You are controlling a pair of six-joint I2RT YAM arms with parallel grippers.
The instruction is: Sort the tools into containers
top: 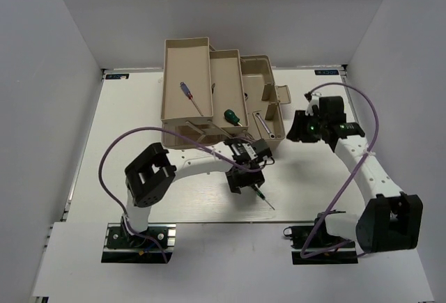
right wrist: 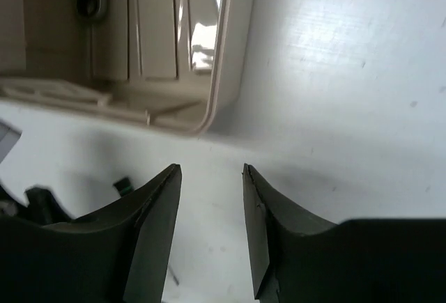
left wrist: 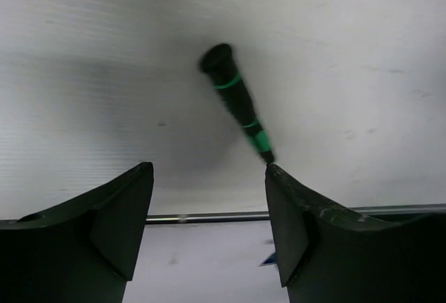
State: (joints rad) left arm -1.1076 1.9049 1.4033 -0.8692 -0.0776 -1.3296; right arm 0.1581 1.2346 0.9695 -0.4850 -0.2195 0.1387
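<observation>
The toolbox (top: pixel 272 66) stands open at the back centre with its beige trays fanned out to the left. A purple-and-red screwdriver (top: pixel 189 97) lies in the left tray (top: pixel 174 45). In the middle tray (top: pixel 224 59) is a green-handled screwdriver (top: pixel 231 116), and a silver wrench (top: pixel 263 125) rests in the right compartment. A thin dark screwdriver with green rings (top: pixel 263 197) (left wrist: pixel 233 97) lies on the table. My left gripper (top: pixel 242 180) (left wrist: pixel 209 171) hangs open just beside it, the narrow end by one fingertip (left wrist: pixel 275 177). My right gripper (top: pixel 305 127) (right wrist: pixel 211 171) is open and holds nothing, right of the toolbox corner (right wrist: pixel 209 73).
White walls close in the table on the left, right and back. A metal strip (left wrist: pixel 209 216) runs along the table's near edge, close under the left gripper. The toolbox latch flap (top: pixel 282 95) sticks out toward the right arm.
</observation>
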